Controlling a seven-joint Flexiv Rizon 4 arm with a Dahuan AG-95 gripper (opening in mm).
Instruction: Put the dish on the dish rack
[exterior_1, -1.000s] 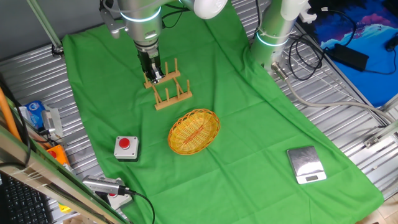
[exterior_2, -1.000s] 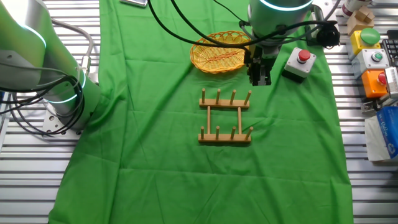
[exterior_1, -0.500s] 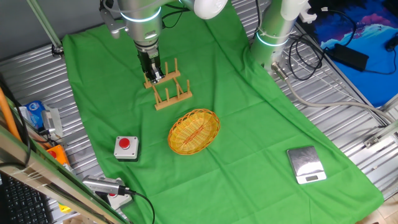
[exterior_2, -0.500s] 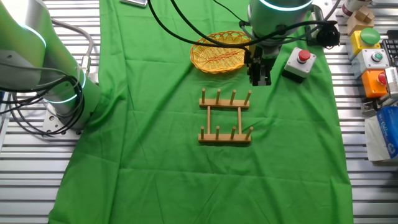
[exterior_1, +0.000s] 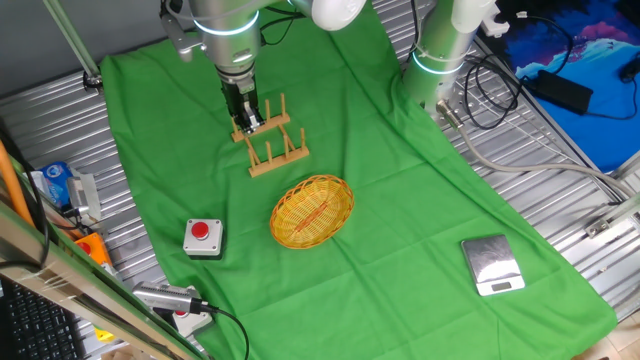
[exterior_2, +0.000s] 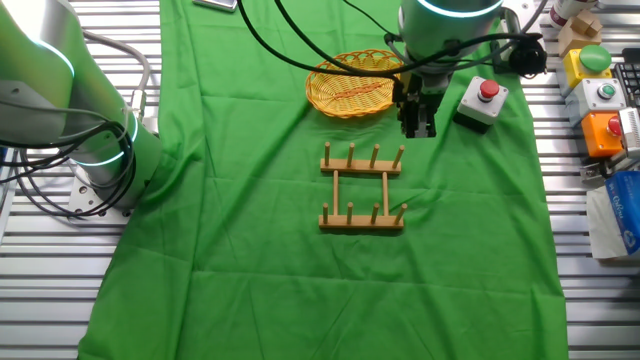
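Observation:
The dish (exterior_1: 312, 210) is an oval yellow wicker basket with reddish streaks, lying flat on the green cloth; in the other fixed view the dish (exterior_2: 355, 85) lies beyond the rack. The dish rack (exterior_1: 270, 140) is a small wooden frame with upright pegs, and it stands empty (exterior_2: 362, 188). My gripper (exterior_1: 249, 122) hangs above the cloth near one end of the rack, apart from the dish. In the other fixed view the gripper (exterior_2: 416, 128) sits between the dish and a red button box. Its fingers look close together, with nothing held.
A red button box (exterior_1: 203, 236) sits on the cloth near the dish. A small silver scale (exterior_1: 492, 264) lies at the cloth's corner. A second arm's base (exterior_2: 90, 130) stands beside the cloth. Several coloured button boxes (exterior_2: 600, 100) line the table edge.

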